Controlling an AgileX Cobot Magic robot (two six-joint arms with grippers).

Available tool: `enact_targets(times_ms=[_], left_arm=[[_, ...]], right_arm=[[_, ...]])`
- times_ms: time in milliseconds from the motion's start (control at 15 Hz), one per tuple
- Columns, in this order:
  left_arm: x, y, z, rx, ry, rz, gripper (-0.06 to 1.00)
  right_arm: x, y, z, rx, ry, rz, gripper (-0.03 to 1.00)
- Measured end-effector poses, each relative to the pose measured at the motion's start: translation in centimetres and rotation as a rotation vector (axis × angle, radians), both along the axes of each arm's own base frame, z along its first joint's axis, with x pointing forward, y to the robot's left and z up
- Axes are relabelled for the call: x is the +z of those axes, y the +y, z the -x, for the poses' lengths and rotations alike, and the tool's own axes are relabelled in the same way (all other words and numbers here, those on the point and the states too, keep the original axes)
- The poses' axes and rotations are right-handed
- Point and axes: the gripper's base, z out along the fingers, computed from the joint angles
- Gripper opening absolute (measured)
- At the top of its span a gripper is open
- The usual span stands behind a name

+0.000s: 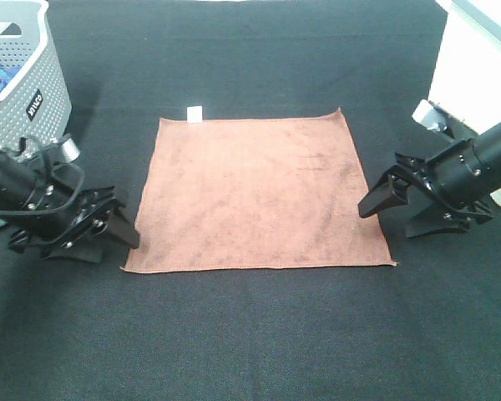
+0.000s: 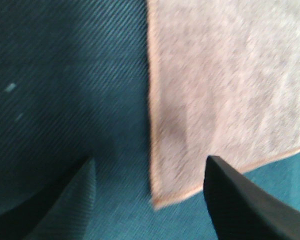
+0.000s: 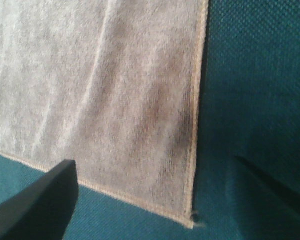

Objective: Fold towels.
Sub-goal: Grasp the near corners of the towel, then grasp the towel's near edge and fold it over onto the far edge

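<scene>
Jaws of the left gripper (image 1: 123, 222) and right gripper (image 1: 385, 221) are spread wide, apparently set just beside the near corners of the flat towel (image 1: 255, 192).

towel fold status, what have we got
Towel flat, unfolded. Left gripper open, empty, by its near left corner. Right gripper open, empty, by near right corner. Basket far left, clear of it.

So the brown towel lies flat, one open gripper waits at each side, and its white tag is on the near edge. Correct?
No: the white tag is on the far edge of the towel, as the exterior high view shows. The left gripper and right gripper are open at its sides.
</scene>
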Motion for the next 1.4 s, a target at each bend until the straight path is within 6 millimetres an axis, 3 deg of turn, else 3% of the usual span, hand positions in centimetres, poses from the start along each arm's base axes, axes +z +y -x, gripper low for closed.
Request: enact_targets(times_ms=[200,400,533,600,667,800,867,933,1200,1400], left_arm=[[-0.4,-2.6,-1.2,-0.046,-0.033,0.004,0.61],[-0.8,-4.6,-2.1,-0.065,-0.041,0.030,0.61],[-0.8,-4.8,-2.2,-0.060,-0.037,0.034,0.59],[-0.9,-4.8,-2.3,-0.050,-0.034,0.037,0.53],[-1.1,-4.7,-2.2,-0.041,-0.023,0.036,0.40],[-1.6,-4.8,-2.1,-0.040,0.000,0.037,0.08],[-1.6,-4.8,-2.1,-0.038,0.007,0.041,0.01],[-1.6,-4.8,-1.9,-0.041,0.021,0.048,0.01],[0.1,-4.6,-0.8,-0.131,0.059,0.010,0.01],[2.1,-4.1,0.2,-0.205,0.104,-0.060,0.01]], right_arm=[[-1.5,0.6,-0.2,0.001,0.041,-0.011,0.76],[-1.8,3.4,-0.4,0.046,0.000,0.020,0.73],[-1.9,3.7,-0.5,0.040,-0.005,0.022,0.67],[-2.1,3.7,-0.6,0.023,-0.002,0.023,0.58],[-2.2,3.6,-0.7,-0.002,0.002,0.027,0.47],[-2.7,3.5,-0.6,-0.056,0.030,0.028,0.15],[-2.8,3.5,-0.7,-0.060,0.034,0.028,0.04],[-2.9,3.5,-0.6,-0.065,0.041,0.025,0.00],[-1.2,3.6,0.0,-0.025,0.055,0.010,0.00],[0.1,3.5,2.0,-0.027,0.085,0.017,0.00]])
